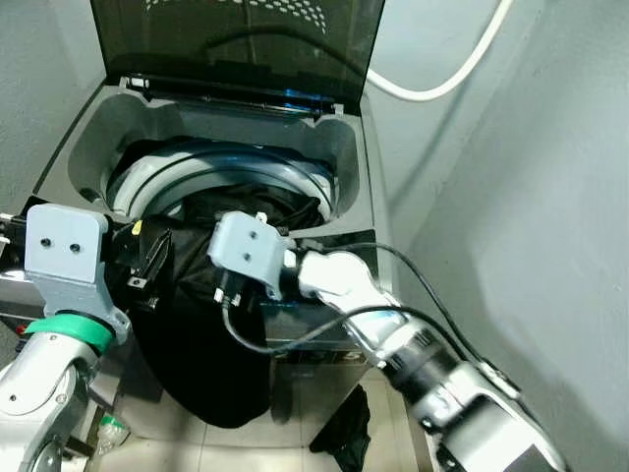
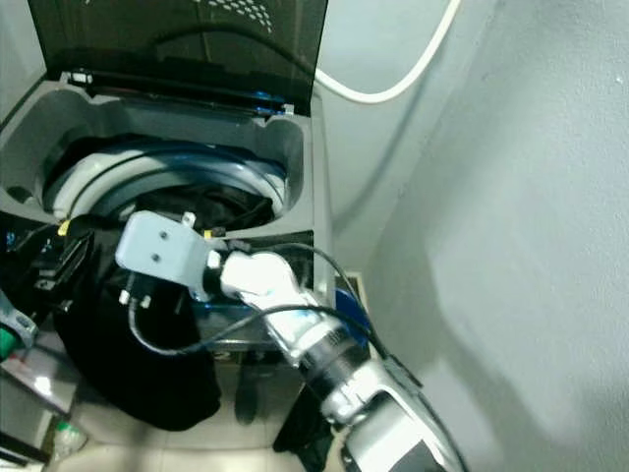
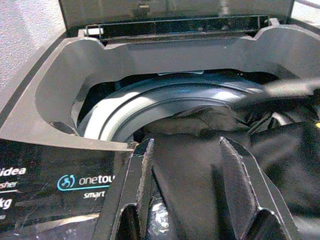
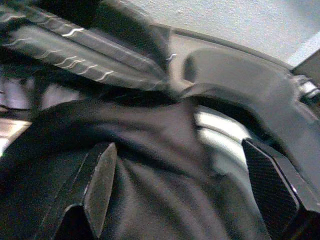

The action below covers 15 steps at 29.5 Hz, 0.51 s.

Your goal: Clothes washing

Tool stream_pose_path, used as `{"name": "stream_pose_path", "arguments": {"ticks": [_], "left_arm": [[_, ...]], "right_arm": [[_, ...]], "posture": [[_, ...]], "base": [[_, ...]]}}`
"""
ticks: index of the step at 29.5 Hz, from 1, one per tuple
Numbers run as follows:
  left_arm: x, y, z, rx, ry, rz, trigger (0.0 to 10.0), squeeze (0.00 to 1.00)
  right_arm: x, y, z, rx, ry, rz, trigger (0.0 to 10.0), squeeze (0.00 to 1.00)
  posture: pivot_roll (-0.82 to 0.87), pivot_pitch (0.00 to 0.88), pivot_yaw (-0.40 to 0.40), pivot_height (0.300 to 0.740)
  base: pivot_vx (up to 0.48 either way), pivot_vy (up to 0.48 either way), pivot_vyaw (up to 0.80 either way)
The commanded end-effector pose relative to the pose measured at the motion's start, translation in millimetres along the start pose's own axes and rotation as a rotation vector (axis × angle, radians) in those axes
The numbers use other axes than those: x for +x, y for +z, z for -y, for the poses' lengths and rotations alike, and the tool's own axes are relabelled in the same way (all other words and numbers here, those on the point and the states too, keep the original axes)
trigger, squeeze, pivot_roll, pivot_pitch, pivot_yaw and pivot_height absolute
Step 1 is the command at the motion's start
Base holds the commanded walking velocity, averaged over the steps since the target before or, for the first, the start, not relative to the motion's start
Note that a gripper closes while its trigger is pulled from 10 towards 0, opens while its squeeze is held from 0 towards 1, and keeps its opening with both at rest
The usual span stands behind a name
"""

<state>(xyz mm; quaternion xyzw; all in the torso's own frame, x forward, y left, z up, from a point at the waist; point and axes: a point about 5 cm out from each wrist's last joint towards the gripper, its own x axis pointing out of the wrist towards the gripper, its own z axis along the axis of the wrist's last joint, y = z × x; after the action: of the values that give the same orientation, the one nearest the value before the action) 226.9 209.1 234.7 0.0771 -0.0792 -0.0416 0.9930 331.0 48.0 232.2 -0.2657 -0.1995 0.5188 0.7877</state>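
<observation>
Washer (image 1: 346,147): both pincers over garment (image 1: 201,344).

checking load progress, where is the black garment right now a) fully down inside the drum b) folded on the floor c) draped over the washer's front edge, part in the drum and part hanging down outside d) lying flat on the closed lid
c: the black garment spills out of the drum over the washer's front edge and hangs toward the floor, with the lid up.
</observation>
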Motion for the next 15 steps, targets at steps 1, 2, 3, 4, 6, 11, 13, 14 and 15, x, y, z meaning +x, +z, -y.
{"name": "stream_pose_path", "arguments": {"ticks": [1,2,3,4,6,11,13,14,15], "left_arm": [[-1.1,1.4,0.4,0.005,0.005,0.000,10.0,0.00],[-0.8,1.6,0.1,0.006,0.006,0.001,10.0,0.00],[-0.7,1.7,-0.1,0.006,0.006,0.001,10.0,0.00],[-0.7,1.7,-0.1,0.006,0.006,0.001,10.0,0.00],[-0.6,1.9,0.0,0.007,0.005,0.001,10.0,0.00],[1.0,1.2,0.7,0.010,-0.006,-0.003,10.0,0.00],[2.2,0.8,1.8,0.013,-0.015,-0.005,10.0,0.00],[2.2,0.8,1.8,0.013,-0.015,-0.005,10.0,0.00],[3.5,1.4,1.2,0.014,-0.018,-0.003,10.0,0.00]], "right_arm": [[-6.6,-20.4,12.6,0.009,-0.097,-0.103,10.0,0.00],[-6.2,-21.3,23.1,0.035,-0.161,-0.119,10.0,0.00],[-6.2,-21.7,29.1,0.056,-0.200,-0.127,10.0,0.00],[-6.2,-21.7,29.1,0.056,-0.200,-0.127,10.0,0.00],[-11.5,-26.0,48.6,0.099,-0.306,-0.182,10.0,0.00],[-28.6,-35.6,80.8,0.074,-0.462,-0.312,10.0,0.00],[-44.6,-35.5,105.3,0.035,-0.578,-0.359,10.0,0.00],[-44.6,-35.5,105.3,0.035,-0.578,-0.359,10.0,0.00],[-58.5,-22.7,131.7,0.075,-0.662,-0.301,10.0,0.00]], "posture": [[0.13,0.082,-0.080,0.740],[0.13,0.082,-0.080,0.740],[0.13,0.082,-0.080,0.740],[0.13,0.082,-0.080,0.740],[0.13,0.081,-0.074,0.740],[0.13,0.081,-0.065,0.740],[0.13,0.078,-0.060,0.740],[0.13,0.078,-0.060,0.740],[0.13,0.076,-0.059,0.740]], "base": [[0.000,0.000,0.00],[0.000,0.000,0.00],[0.000,0.000,0.00],[0.000,0.000,0.00],[0.000,0.000,0.00],[0.000,0.000,0.00],[0.000,0.000,0.00],[0.000,0.000,0.00],[0.000,0.000,0.00]]}}
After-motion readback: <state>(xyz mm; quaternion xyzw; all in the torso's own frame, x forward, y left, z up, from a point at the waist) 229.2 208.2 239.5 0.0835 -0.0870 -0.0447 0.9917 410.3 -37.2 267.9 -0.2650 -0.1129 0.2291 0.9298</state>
